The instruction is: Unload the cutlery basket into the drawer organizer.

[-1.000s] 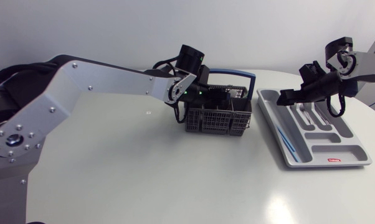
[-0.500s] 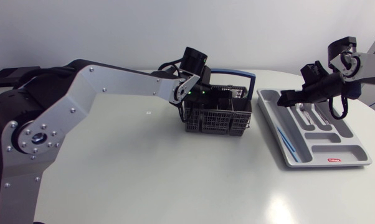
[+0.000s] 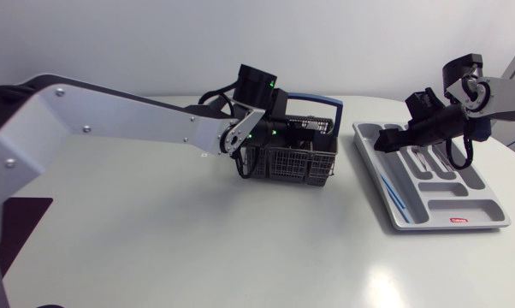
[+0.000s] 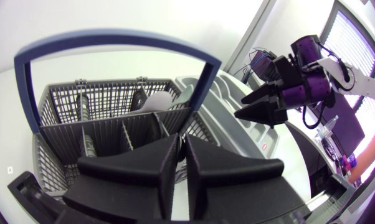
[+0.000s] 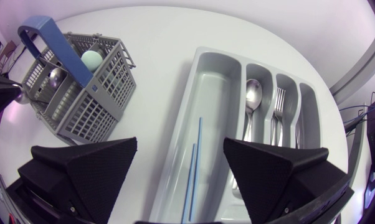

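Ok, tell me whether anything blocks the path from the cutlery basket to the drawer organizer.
Nothing visible: only bare table separates cutlery basket and drawer organizer. The open right claw hangs above the organizer.

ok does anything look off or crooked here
The cutlery basket sits flat on the table; the left end effector grips a piece of cutlery. Nothing stands out.

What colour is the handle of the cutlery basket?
Blue. The cutlery basket handle shows best in the right wrist view.
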Robot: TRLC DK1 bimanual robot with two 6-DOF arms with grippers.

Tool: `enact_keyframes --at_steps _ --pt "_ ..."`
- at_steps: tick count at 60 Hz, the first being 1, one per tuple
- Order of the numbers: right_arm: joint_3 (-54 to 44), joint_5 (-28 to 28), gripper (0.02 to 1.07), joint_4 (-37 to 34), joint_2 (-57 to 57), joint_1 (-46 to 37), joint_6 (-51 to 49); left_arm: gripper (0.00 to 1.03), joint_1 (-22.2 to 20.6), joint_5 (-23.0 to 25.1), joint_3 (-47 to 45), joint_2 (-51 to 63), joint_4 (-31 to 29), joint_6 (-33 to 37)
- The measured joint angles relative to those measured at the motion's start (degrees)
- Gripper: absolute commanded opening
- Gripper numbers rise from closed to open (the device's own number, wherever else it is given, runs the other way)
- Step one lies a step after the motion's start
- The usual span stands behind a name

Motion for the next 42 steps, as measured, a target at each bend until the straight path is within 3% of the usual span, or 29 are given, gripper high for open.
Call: enact_keyframes --at_steps 10,24,35,42 --pt "-2.1 -0.3 1.02 0.8 -3.5 1.3 -0.1 0.06 -0.8 0.0 -2.6 -7.7 1.3 1.3" --pt "-6.0 -9.4 1.02 0.9 -13.3 3.4 -2.0 0.06 -0.4 0.7 -4.2 -17.8 0.0 1.5" --pt "-7.0 -16.2 1.01 -1.2 -20.6 8.7 -5.0 0.06 2.0 10.5 -4.2 -20.8 -5.6 1.5" --pt "-7.6 -19.8 0.96 -2.9 -22.2 12.6 -7.0 0.06 3.1 16.0 -4.2 -20.7 -9.5 2.8"
